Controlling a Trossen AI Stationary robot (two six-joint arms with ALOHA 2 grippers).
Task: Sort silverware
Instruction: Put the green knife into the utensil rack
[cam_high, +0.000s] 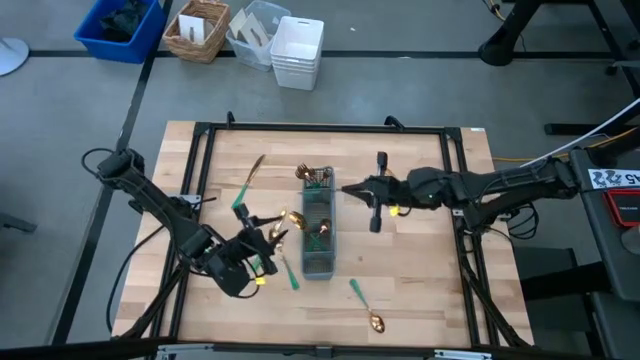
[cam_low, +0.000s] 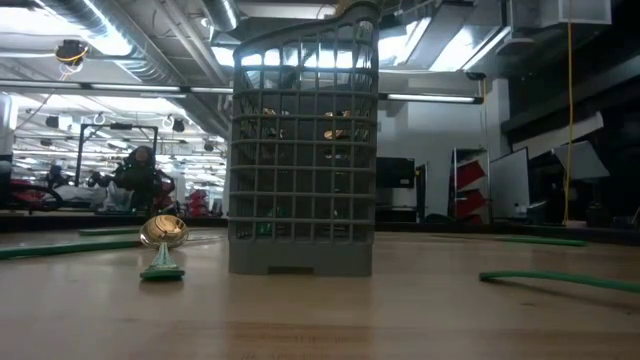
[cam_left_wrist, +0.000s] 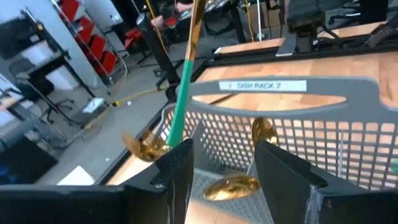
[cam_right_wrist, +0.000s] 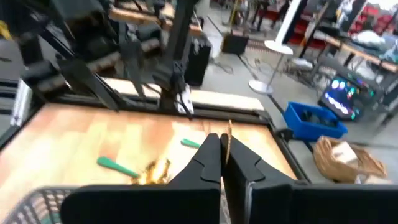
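Gold spoon (cam_left_wrist: 231, 185) between spread left fingers (cam_left_wrist: 177, 171)

Two black jointed arms, yellow-tipped wrists, trailing cables.

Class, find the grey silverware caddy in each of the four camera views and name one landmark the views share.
High view: the grey caddy stands mid-table, between the two arms.
Low view: it rises as a tall grid at centre.
Left wrist view: its labelled rim and mesh wall fill the middle, beyond the open left gripper.
Right wrist view: only a mesh corner shows at the lower left.
Shared landmark: the wooden table top.
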